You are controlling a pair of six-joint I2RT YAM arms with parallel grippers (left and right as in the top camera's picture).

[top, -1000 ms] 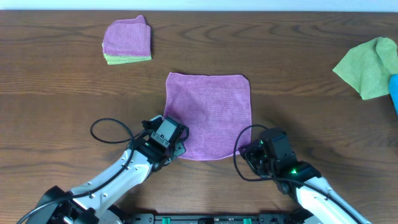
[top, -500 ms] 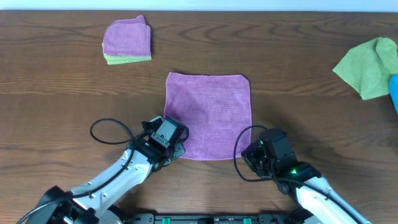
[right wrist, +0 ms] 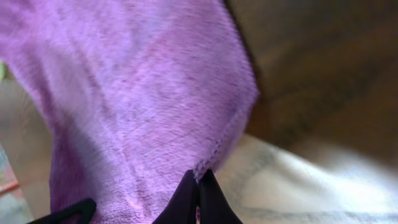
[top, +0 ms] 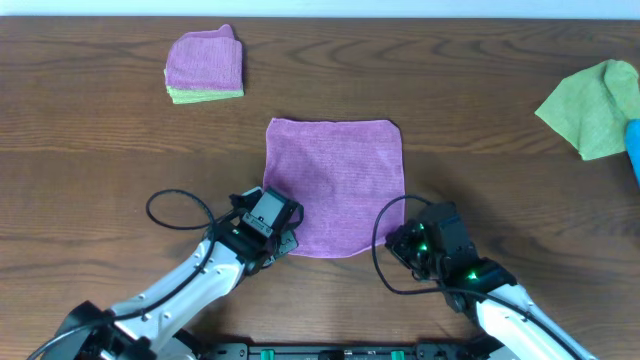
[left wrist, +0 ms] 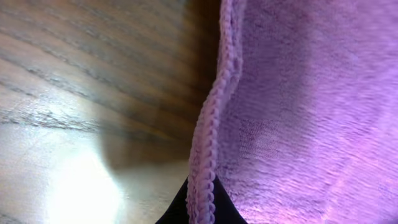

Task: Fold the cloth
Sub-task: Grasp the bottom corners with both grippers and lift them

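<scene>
A purple cloth (top: 335, 185) lies spread flat in the middle of the wooden table. My left gripper (top: 286, 240) is at its near left corner, shut on the stitched hem of the purple cloth (left wrist: 202, 186). My right gripper (top: 398, 244) is at its near right corner, its dark fingers pinched together on the edge of the purple cloth (right wrist: 200, 174). The cloth fills most of both wrist views.
A folded stack, purple on green (top: 204, 66), sits at the far left. A crumpled green cloth (top: 594, 106) lies at the right edge next to a blue object (top: 634, 148). Black cables loop beside each wrist.
The right gripper has closed on the cloth's near right corner. The left arm and the cloth have not visibly moved.
</scene>
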